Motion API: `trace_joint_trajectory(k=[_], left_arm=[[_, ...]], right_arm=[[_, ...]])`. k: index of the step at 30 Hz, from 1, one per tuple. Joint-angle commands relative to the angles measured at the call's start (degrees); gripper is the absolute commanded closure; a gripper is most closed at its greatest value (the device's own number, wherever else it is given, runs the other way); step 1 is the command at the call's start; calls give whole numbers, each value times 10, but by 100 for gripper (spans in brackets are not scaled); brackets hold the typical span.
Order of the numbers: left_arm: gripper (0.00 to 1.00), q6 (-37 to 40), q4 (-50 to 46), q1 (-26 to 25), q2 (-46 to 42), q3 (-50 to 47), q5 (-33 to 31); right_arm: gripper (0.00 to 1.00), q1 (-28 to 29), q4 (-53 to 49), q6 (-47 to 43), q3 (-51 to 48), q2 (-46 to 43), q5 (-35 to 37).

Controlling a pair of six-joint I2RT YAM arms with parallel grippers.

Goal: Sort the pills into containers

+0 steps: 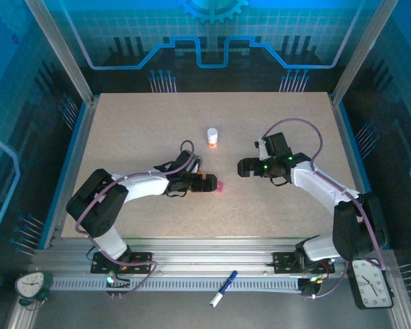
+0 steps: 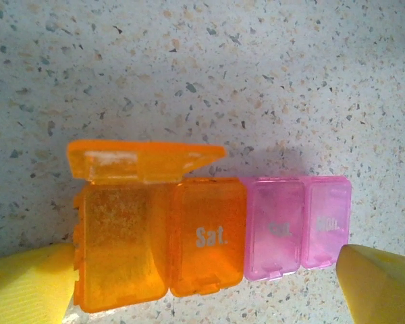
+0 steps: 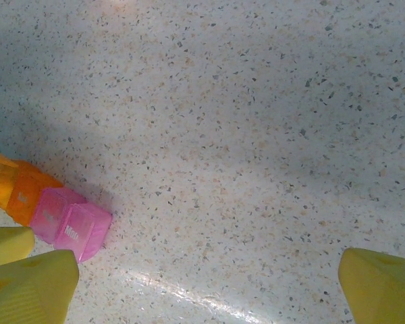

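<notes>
closed orange cell (image 2: 208, 236): "Sat." | pink cells (image 2: 275, 226): print unreadable

Speckled beige stone-look tabletop (image 1: 294, 123) spreads beneath and beyond left gripper (image 1: 209, 182) and right gripper (image 1: 243, 167). Ahead of both: blue-lit panelled back wall (image 1: 123, 27), gear motif at centre. Slanted aluminium posts (image 1: 58, 48) at far corners. Behind grippers: ribbed aluminium rail (image 1: 212, 264), blue-and-white marker pen (image 1: 223, 288) beside it. Small round clock (image 1: 31, 284) behind-left, white-faced black-framed clock (image 1: 370, 282) behind-right. Glare streak on tabletop under right gripper.
</notes>
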Motion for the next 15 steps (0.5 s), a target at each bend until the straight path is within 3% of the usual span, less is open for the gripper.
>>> trace_joint_trajectory(k=[1,15], left_arm=[[1,7,2,-5,20,23,3],[1,-8,6,-55,27,39,7]], right_arm=[[0,-9,-8,9,4,-16,-15],[0,-17,-3,12,3,-3,-12]])
